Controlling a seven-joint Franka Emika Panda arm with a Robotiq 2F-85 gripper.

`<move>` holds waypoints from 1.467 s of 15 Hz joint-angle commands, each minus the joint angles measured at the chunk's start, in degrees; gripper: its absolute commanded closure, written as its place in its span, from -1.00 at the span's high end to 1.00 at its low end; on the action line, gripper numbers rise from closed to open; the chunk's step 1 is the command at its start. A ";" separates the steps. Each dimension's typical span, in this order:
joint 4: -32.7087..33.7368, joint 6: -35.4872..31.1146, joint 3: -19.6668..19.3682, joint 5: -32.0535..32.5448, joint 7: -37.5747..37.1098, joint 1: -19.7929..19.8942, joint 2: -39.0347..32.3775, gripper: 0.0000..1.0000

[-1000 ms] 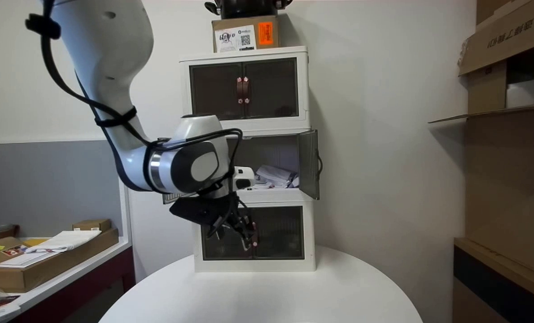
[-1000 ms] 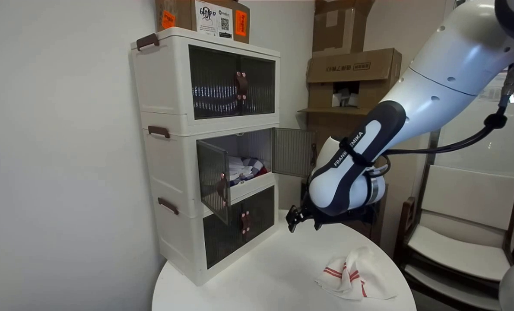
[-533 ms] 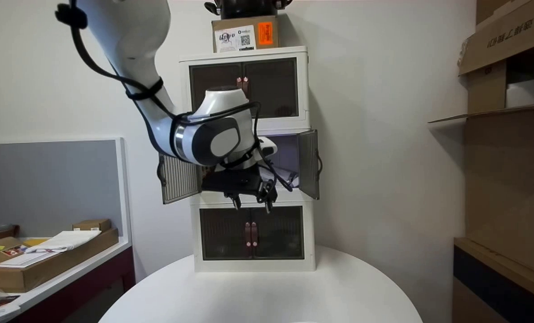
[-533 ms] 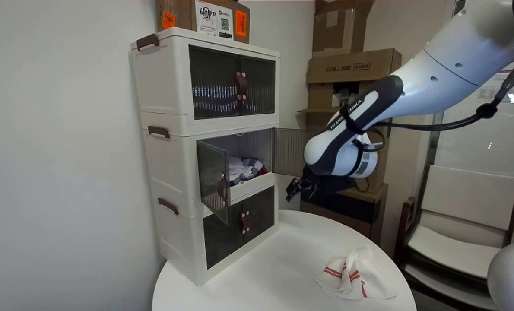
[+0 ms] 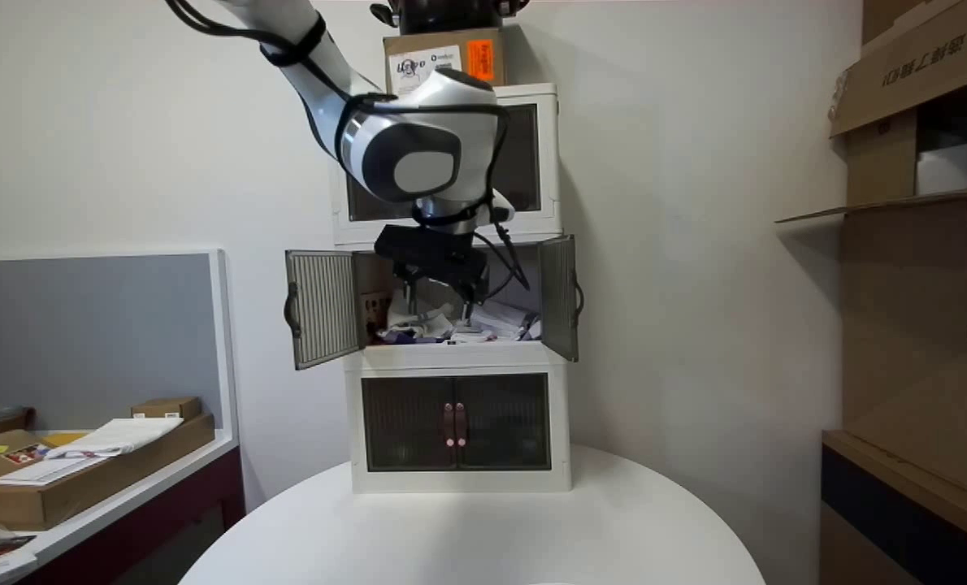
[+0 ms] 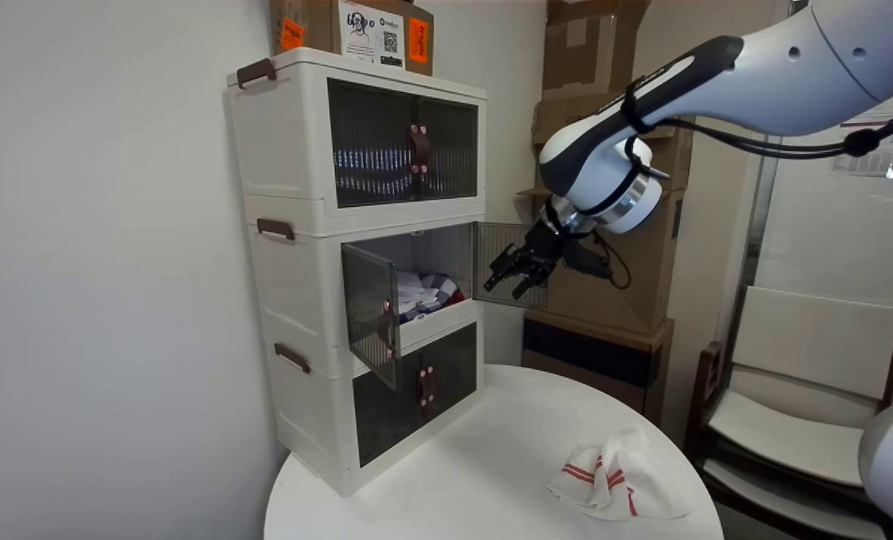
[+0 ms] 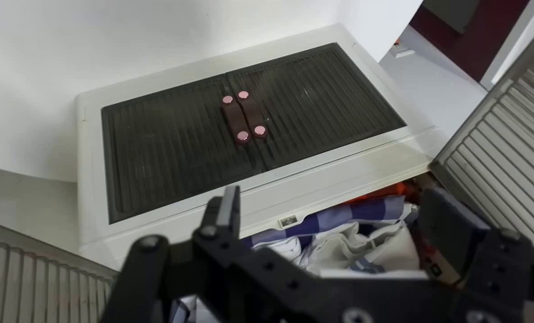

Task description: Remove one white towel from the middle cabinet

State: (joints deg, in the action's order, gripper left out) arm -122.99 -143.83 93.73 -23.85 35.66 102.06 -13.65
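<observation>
The middle cabinet stands open between two shut ones; its front ledge also shows in the wrist view. Inside lie crumpled white towels, one whitish with a blue-grey mark, on a blue-and-white checked cloth. White cloth also shows in both exterior views. My gripper is open and empty, its fingers spread with the towels seen between them. In an exterior view the gripper is outside the cabinet, in front of the opening, pointing down toward it. The towels' rear is hidden.
The cabinet's doors stand swung out at both sides. A white towel with red stripes lies on the round white table. Cardboard boxes stand behind the arm. A box sits on top of the cabinets.
My gripper has risen from in front of the bottom cabinet to the height of the middle opening, and its tilt has changed. The doors and the towel on the table have not moved.
</observation>
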 commanded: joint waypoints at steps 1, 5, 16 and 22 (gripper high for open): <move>1.87 5.19 12.99 4.22 -3.46 14.80 0.96 1.00; 0.69 1.76 6.80 11.55 -7.22 7.41 -5.34 1.00; 0.64 1.76 6.89 11.63 -7.29 7.28 -5.18 1.00; 0.63 1.76 6.89 11.63 -7.29 7.28 -5.18 1.00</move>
State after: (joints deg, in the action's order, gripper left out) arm -121.89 -140.26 106.04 -20.56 33.80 116.08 -13.42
